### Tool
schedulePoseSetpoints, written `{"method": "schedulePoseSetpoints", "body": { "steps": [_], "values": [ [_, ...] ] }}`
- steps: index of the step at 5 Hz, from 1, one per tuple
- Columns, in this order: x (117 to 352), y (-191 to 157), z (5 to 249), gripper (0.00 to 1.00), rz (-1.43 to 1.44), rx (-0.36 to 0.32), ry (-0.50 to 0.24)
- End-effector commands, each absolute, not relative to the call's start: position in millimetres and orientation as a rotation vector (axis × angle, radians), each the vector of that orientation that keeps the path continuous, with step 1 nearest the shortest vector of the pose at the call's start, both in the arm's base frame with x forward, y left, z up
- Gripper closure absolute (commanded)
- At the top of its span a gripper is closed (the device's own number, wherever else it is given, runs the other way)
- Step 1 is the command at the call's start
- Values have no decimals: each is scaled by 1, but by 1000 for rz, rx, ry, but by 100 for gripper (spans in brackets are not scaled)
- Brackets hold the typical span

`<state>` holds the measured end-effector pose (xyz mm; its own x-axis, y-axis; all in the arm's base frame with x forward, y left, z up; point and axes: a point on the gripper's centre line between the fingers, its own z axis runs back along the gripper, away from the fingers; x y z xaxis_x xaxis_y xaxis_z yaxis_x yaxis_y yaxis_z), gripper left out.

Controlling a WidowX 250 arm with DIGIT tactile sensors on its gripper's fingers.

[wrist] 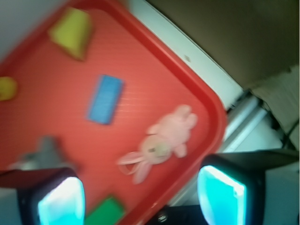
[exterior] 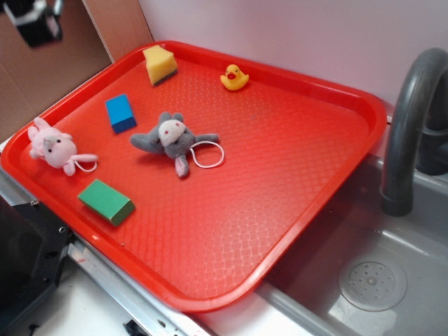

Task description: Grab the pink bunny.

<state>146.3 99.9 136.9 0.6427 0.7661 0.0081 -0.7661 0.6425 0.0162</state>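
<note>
Pink bunny [exterior: 53, 147] lies free at the left edge of the red tray [exterior: 294, 175], gripper [wrist: 140, 194] spread wide.

In the exterior view, left to right: the bunny at middle left, a green block [exterior: 106, 201] just below it, a blue block [exterior: 121, 113], a grey plush [exterior: 170, 138] near the centre, a yellow wedge [exterior: 160, 64] and a yellow duck [exterior: 234, 78] at the top, and a grey faucet [exterior: 413, 126] at the right. In the blurred wrist view, the two fingers [wrist: 61, 199] sit at the bottom corners, holding nothing.
</note>
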Motion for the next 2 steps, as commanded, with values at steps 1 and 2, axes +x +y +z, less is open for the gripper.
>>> {"method": "schedulePoseSetpoints", "body": {
  "steps": [1,2],
  "values": [
    [121,128,90,0,778,22,58],
    [123,124,65,0,684,-23,85]
  ]
}}
